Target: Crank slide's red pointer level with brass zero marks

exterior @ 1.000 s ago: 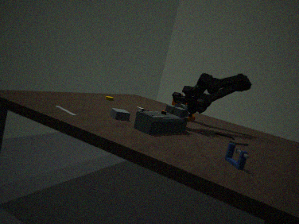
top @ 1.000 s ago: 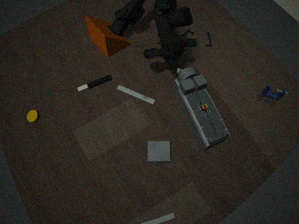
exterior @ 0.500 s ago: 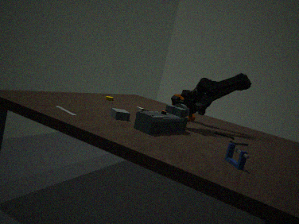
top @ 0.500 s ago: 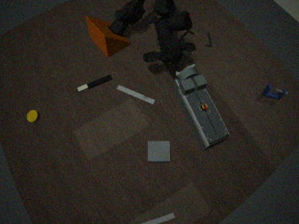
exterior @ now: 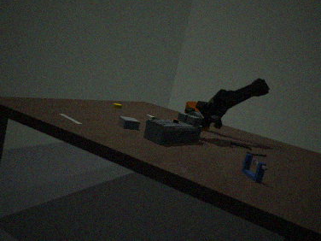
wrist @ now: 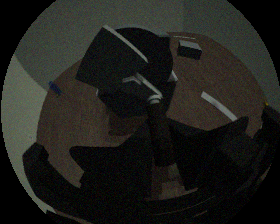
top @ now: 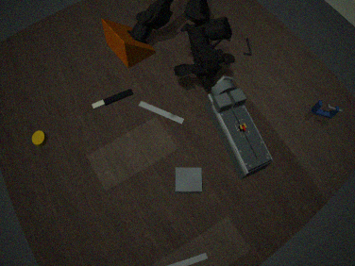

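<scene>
The grey machine has a long slotted top and blocky housings at the arm's end. The small red pointer sits over the slot beside the brass marks; whether it is exactly level with them I cannot tell. In the wrist view the machine's dark housing hides the pointer. The pale crank arm leads to the dark, upright-looking handle. My gripper is shut on the handle, at the machine's housing end. In the top view the arm covers the handle.
An orange wedge stands beside the arm. A grey block and a pale strip lie to one side of the machine. A blue bracket stands on the other side. A yellow disc lies farther off.
</scene>
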